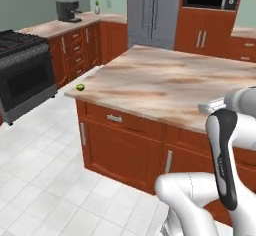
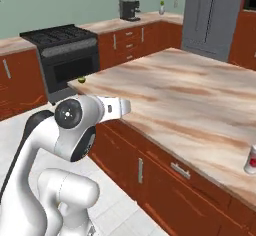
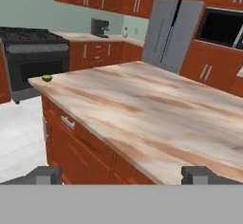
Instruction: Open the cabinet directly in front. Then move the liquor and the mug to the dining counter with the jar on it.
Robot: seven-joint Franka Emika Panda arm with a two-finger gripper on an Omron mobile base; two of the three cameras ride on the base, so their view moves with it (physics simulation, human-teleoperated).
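In the left base view, the dining desk (image 1: 165, 80), wide and marble-topped, stands ahead of the arm, with a small green thing (image 1: 80, 87) near its left corner. A stove (image 1: 25, 70) and a coffee machine (image 1: 68, 11) stand along the far wall.

In the right base view, the liquor (image 2: 251, 160) stands on the same desk at its near right edge, cut by the frame; only a white body with red marks shows, and no writing is readable. By my judgement, the bottle is delivered. I cannot find the mug or the jar, so the mug probably remains to be fetched.

In the hand view, the claw (image 3: 123, 174) is spread wide and holds nothing, its fingertips (image 3: 45, 174) well apart, looking over the desk toward the grey fridge (image 3: 173, 31). No brand is legible.
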